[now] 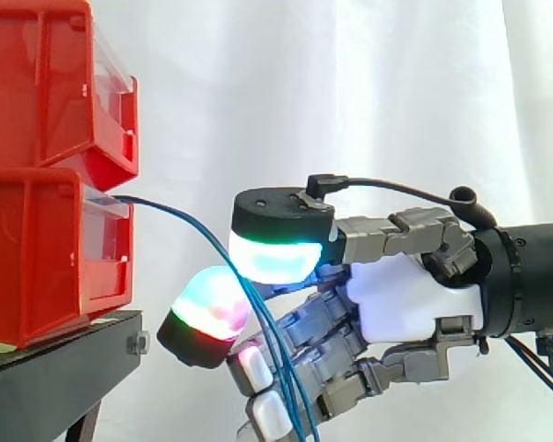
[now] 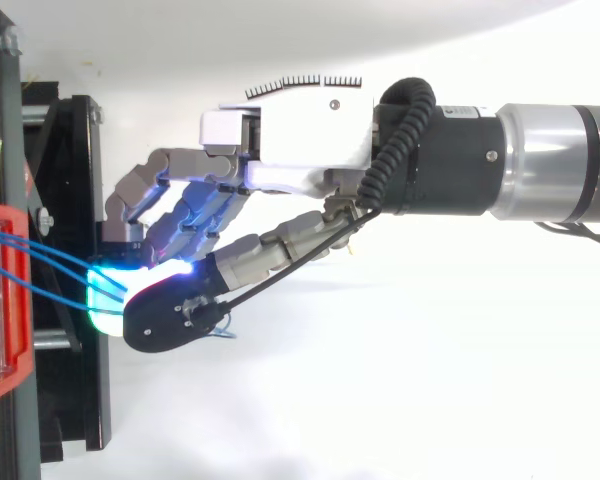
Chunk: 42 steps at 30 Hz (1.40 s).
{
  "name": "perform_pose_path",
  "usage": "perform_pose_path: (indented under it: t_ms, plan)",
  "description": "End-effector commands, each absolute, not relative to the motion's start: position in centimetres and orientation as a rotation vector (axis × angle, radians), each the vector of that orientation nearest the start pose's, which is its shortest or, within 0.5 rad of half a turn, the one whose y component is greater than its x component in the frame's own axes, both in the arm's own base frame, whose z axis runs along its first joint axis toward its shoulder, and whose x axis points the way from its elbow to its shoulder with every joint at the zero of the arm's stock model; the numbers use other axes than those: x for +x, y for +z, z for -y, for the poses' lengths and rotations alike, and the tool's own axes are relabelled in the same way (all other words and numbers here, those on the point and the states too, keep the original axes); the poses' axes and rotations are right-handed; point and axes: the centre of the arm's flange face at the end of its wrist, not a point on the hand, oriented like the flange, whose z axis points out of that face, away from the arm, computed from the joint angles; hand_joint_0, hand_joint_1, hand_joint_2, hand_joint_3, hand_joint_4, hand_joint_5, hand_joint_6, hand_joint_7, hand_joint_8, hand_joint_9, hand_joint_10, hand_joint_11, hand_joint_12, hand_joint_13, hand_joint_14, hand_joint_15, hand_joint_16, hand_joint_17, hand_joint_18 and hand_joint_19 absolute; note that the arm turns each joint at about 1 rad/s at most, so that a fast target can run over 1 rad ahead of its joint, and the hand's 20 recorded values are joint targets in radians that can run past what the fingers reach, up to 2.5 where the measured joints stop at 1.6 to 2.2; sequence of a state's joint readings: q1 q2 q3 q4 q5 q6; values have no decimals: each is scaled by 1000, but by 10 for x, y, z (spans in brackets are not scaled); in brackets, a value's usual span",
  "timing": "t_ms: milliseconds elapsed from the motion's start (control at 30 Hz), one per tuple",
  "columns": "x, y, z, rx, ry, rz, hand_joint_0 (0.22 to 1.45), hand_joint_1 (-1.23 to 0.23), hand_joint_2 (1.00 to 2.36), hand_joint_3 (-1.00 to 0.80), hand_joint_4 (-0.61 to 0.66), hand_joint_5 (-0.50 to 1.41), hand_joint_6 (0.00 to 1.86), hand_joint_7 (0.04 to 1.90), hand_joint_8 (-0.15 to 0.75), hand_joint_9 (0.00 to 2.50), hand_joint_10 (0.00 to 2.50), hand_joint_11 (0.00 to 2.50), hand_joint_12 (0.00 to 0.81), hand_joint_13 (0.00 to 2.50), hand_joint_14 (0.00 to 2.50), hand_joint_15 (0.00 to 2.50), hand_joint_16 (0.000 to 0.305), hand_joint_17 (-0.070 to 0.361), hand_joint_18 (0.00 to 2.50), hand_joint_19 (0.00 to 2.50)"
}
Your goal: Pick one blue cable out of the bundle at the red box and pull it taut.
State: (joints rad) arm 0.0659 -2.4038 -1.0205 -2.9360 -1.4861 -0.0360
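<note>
Thin blue cables [image 1: 278, 368] sag in a slack arc from the lower red plastic bin [image 1: 37, 258], which sits on a black metal stand [image 1: 55, 368], and run down into the robot's grey-and-white hand [image 1: 405, 295]. Its fingers are curled around several strands, which pass between the glowing pads [image 1: 275, 256]. The pick appears to be under way. Next, the hand would likely need to isolate one strand, pinch it firmly and draw away from the bin until the slack goes.
</note>
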Motion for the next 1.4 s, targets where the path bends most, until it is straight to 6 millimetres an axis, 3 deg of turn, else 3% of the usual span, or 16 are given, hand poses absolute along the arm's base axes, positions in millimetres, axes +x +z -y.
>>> perform_pose_path:
  t_ms: [0, 167, 400, 633, 1000, 1367]
  plan:
    - [790, 233, 90, 1243, 1131, -1270, 633, -667, 1025, -142, 146, -224, 916, 793, 357, 638, 11, 922, 448, 1053, 16, 521, 53, 120, 559, 203]
    - [789, 239, 89, 1264, 1151, -1258, 633, -665, 1025, -145, 144, -225, 917, 785, 355, 636, 10, 912, 450, 1071, 15, 532, 53, 120, 557, 211]
    - [779, 260, 83, 1337, 1183, -1250, 634, -663, 1024, -151, 146, -225, 917, 784, 355, 629, 13, 905, 451, 1069, 15, 534, 54, 121, 555, 210]
    - [776, 258, 82, 1443, 1239, -1213, 633, -659, 1024, -155, 148, -225, 916, 791, 355, 627, 11, 896, 450, 1074, 15, 536, 54, 121, 554, 211]
    - [775, 259, 84, 1469, 1257, -1203, 637, -675, 1023, -168, 150, -227, 915, 785, 350, 630, 10, 895, 439, 1036, 16, 559, 54, 122, 550, 221]
    - [775, 259, 86, 1460, 1254, -1203, 610, -664, 1012, -359, 173, -226, 905, 775, 347, 651, 8, 900, 435, 1020, 16, 578, 54, 122, 544, 237]
